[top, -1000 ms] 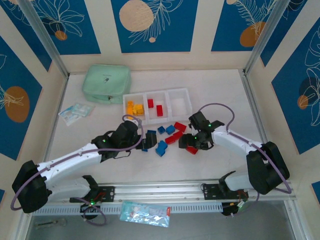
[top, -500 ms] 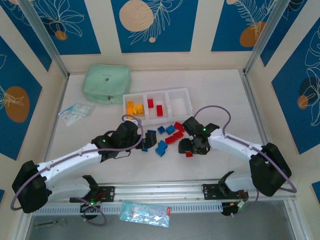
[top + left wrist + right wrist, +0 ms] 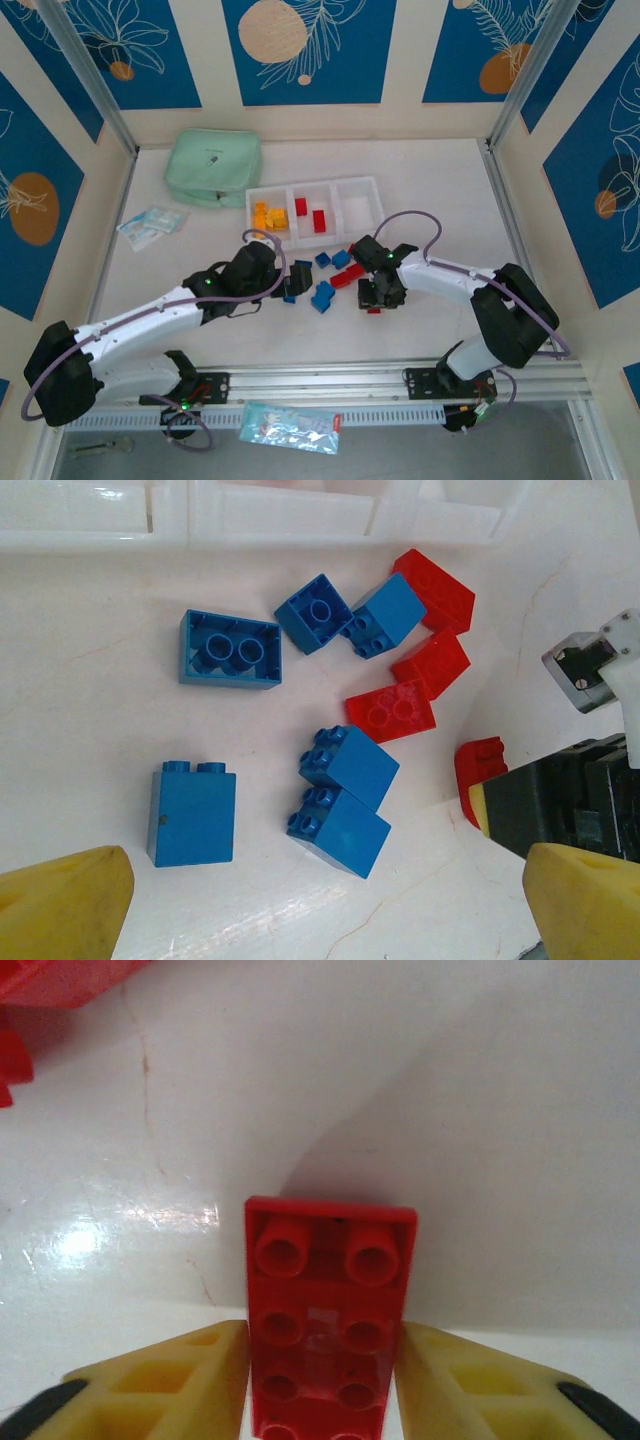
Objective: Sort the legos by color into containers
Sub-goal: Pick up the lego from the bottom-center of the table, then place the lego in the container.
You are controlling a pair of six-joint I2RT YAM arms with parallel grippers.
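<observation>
While tabletop (image 3: 440, 190) at 6 o'clock of tray (image 3: 335, 182) holds about ten loose blue and red legos (image 3: 335, 272), sorting looks half done: yellows and two reds binned, no blues. Left claw (image 3: 325, 895) wide open, empty. Right claw (image 3: 330, 1380) pinching red plate (image 3: 330, 1260).

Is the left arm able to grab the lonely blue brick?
Probably yes. The left gripper is open, and the lone blue brick lies just ahead of it, with bare table all around. The right gripper, shut on a red brick, is well aside.

Left arm (image 3: 150, 320) raised, right arm (image 3: 455, 277) low — left gripper (image 3: 322, 900) wide apart, right gripper (image 3: 325, 1380) tight on a red lego (image 3: 330, 1260).
</observation>
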